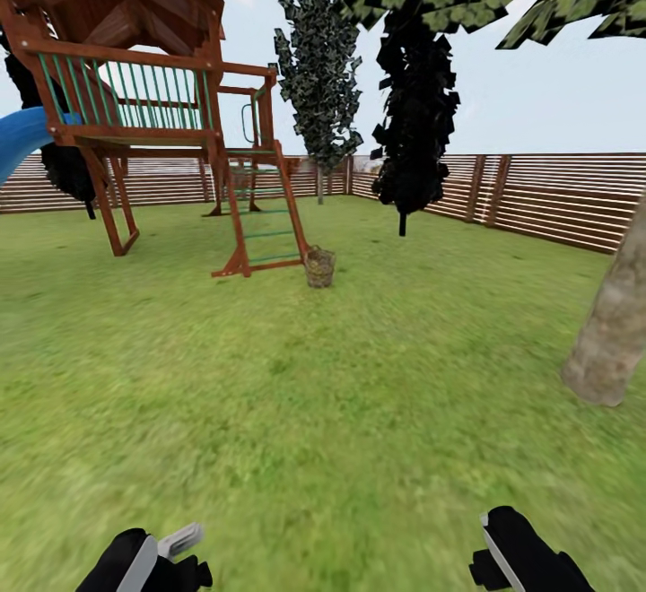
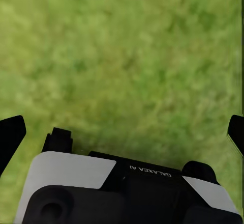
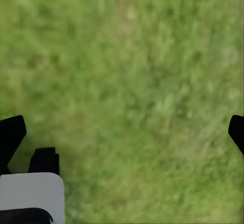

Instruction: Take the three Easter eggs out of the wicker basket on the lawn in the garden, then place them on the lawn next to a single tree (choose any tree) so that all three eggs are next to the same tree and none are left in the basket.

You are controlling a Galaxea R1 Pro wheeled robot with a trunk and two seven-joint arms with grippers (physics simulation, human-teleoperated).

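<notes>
1. Left gripper (image 2: 122, 132) and right gripper (image 3: 122, 132): low over the lawn (image 1: 323, 413), fingers spread wide, nothing between them.
2. Basket (image 1: 319, 267): far ahead on the grass, just beside the foot of the playset (image 1: 135, 99) ladder; contents too small to tell.
3. Tree (image 1: 615, 327): pale trunk at the right.

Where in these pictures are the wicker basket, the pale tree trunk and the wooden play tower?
wicker basket (image 1: 319, 267), head view, on its woven side wall.
pale tree trunk (image 1: 615, 327), head view, on the lower bark.
wooden play tower (image 1: 135, 90), head view, on the green railing.
</notes>
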